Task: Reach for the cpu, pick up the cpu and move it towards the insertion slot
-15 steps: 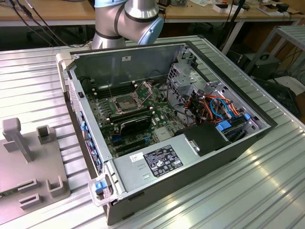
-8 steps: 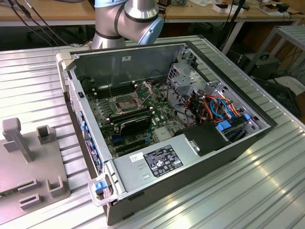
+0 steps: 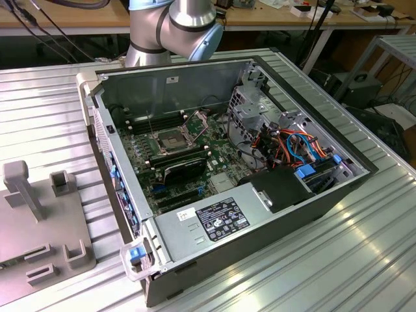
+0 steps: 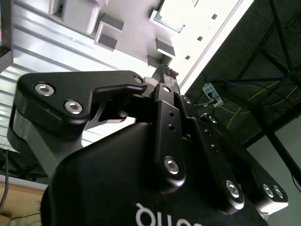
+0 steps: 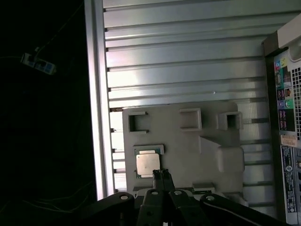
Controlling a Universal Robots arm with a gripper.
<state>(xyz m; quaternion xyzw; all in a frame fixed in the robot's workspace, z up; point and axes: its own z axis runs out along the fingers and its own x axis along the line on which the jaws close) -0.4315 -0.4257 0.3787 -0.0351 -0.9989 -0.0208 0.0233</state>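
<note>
Figure: reach stage, as seen from beside the bench. The gripper [image 5: 162,174] is pointing down at the grey fixture plate [image 5: 188,141], its two slim fingers pressed together with nothing pinched between them; the second wrist view is showing the same closed tips [image 4: 168,71] against the plate. The cpu [image 5: 147,164] is lying metal face up in a shallow square recess of that plate, just beside the fingertips in the first wrist view. How high the tips are hanging above it cannot be told. The recess is probably holding the chip square and at a known spot, so that it can be taken by its edges. By this reading the chip is not yet being gripped, and the work is standing at the approach.

In the exterior view the plate [image 3: 26,227] is resting on the ribbed aluminium table [image 3: 364,260] at about eight o'clock from the computer case [image 3: 169,84]. That is near enough, it seems, to keep the carry short. The case is lying on its side with the open face upward, which is leaving the board reachable from above. The insertion slot [image 3: 170,140] is sitting at about ten o'clock from the case's middle, its dark centre bare. The arm [image 3: 175,26] is rising at twelve o'clock, behind the case
</note>
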